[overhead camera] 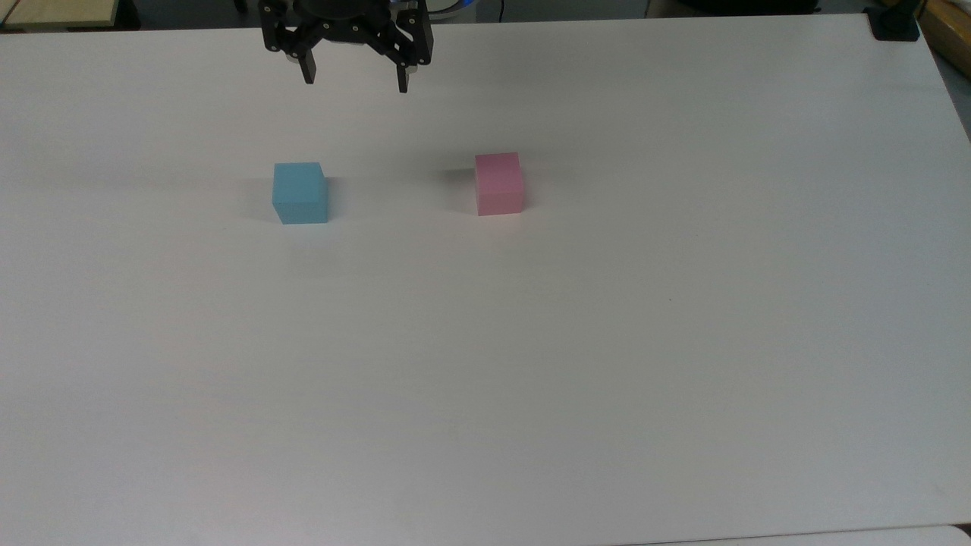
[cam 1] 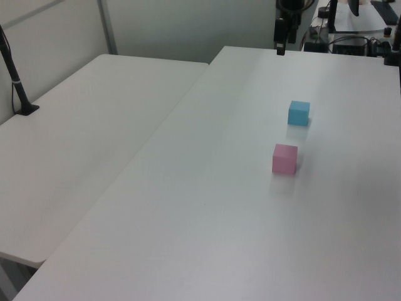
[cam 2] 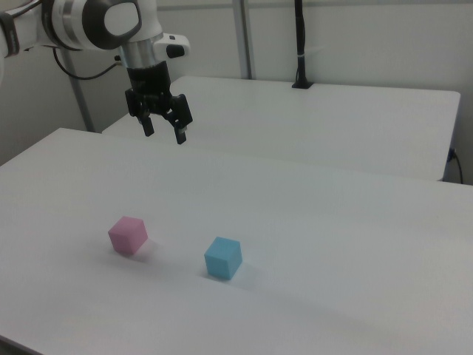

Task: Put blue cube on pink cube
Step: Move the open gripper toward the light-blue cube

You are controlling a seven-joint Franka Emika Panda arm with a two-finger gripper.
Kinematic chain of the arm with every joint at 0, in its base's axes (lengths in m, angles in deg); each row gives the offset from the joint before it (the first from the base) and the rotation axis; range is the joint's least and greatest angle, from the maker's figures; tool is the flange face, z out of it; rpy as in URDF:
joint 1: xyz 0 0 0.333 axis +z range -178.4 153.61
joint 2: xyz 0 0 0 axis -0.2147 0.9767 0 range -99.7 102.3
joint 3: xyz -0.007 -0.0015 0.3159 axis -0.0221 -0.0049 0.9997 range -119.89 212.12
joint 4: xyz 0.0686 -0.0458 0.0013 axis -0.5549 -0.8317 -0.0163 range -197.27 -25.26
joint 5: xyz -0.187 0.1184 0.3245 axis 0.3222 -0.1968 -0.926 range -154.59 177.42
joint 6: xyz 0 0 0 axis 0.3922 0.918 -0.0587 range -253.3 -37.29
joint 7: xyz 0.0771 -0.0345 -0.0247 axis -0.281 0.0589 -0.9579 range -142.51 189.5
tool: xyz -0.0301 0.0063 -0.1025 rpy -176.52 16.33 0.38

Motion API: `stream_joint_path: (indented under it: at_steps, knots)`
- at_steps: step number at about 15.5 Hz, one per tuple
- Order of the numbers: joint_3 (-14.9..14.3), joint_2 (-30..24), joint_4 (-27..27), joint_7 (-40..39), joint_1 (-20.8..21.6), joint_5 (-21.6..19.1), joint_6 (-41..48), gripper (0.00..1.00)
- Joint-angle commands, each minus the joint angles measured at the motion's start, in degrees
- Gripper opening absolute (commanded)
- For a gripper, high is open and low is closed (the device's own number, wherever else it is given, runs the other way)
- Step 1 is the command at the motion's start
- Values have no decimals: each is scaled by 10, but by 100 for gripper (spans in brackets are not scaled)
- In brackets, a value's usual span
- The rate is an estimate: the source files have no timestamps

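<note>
The blue cube [overhead camera: 300, 193] rests on the white table [overhead camera: 485, 364], to the left of the pink cube [overhead camera: 498, 183] in the top view. Both stand apart with a wide gap between them. In the left view the blue cube [cam 1: 299, 113] lies beyond the pink cube [cam 1: 284, 158]. In the right view the pink cube [cam 2: 128, 235] sits left of the blue cube [cam 2: 223, 257]. My gripper [overhead camera: 355, 79] hangs open and empty above the table's far edge, well behind the cubes; it also appears high up in the right view, gripper [cam 2: 164, 134], and in the left view, gripper [cam 1: 280, 47].
A second white table [cam 1: 81, 144] adjoins this one on the left view's left. A black post [cam 2: 300, 44] stands on it. Cables and equipment [cam 1: 351, 37] sit beyond the far edge. A black clamp [overhead camera: 894, 23] is at the top view's upper right corner.
</note>
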Motion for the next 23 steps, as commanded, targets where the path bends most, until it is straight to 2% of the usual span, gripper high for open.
stream_joint_path:
  at_steps: [1,18,21,23]
  knots:
    - [-1,-10,-13,2,-6,-6,-11,100]
    - [-2,-10,-12,2,-7,-5,-11,100]
    - [-2,-12,-13,-2,-16,-5,-10,100]
    - [-3,-17,-13,-39,-37,-5,-6,100]
